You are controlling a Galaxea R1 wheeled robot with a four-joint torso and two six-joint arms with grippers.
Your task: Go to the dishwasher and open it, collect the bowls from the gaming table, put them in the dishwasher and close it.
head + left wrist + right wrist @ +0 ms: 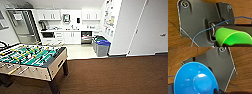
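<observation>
1. right wrist cam: a bright blue bowl [196, 78] sits right up close to the camera, hollow side facing it, over the robot's dark plate and brown carpet [244, 62]; looks carried on that arm, but the fingers are too hard to make out, so can't tell if the right gripper is clamped or not
2. left wrist cam: a green cup [233, 37] up close, open end toward the plate, a thin blue cable [205, 30] looping past it; same deal, left gripper state can't be told
3. head cam, moving outward: foosball table [30, 58] at the near left, green field, rods across it, standing on the carpet
4. past the carpet edge there's a pale kitchen floor; grey bins [101, 46] with a blue lid stand by the white wall on the right
5. dishwasher [86, 37] is far back in the kitchen under the counter, between white cabinets [72, 37]; its front looks dark and open, racks sort of visible
6. fridge [23, 26] off at the far left of the kitchen
</observation>
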